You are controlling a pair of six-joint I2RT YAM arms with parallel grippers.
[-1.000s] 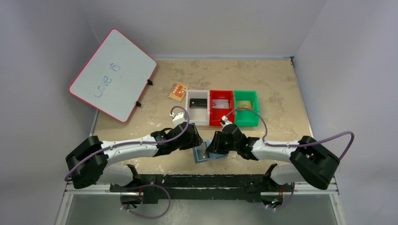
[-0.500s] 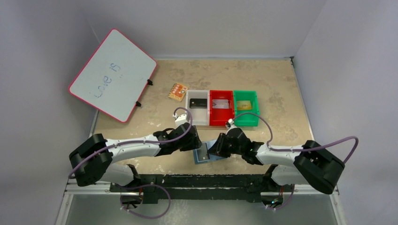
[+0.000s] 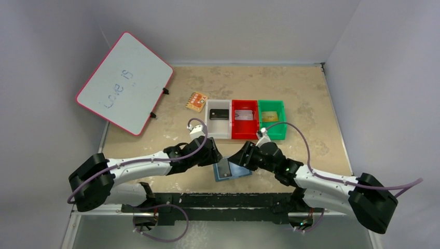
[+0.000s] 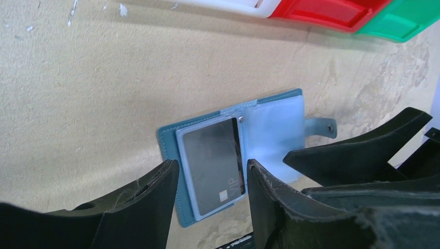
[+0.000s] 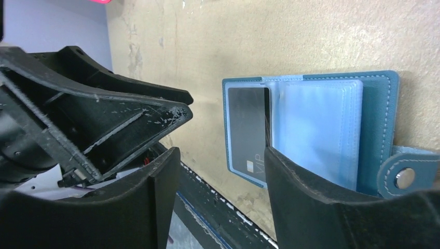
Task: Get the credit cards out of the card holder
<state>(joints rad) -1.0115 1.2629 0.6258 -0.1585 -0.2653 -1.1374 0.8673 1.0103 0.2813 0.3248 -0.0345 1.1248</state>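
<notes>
**Flanking the open card holder, both end effectors stand wide**

Just beyond sit the white bin (image 3: 208, 122), red bin (image 3: 244, 136) and green bin (image 3: 273, 136), with a whiteboard (image 3: 124, 83) far left. Left end effector (image 4: 211, 168) and right end effector (image 5: 222, 153) grip nothing. The blue card holder (image 3: 232, 170) lies open near the desk (image 3: 301, 88) edge, a grey credit card (image 4: 215, 174) in its left pocket.

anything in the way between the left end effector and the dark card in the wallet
No separate object. The left end effector hangs open directly over the dark card, which lies in the open card holder. The card does look tucked under a clear sleeve. The right end effector, also open, sits beside, not across it.
</notes>
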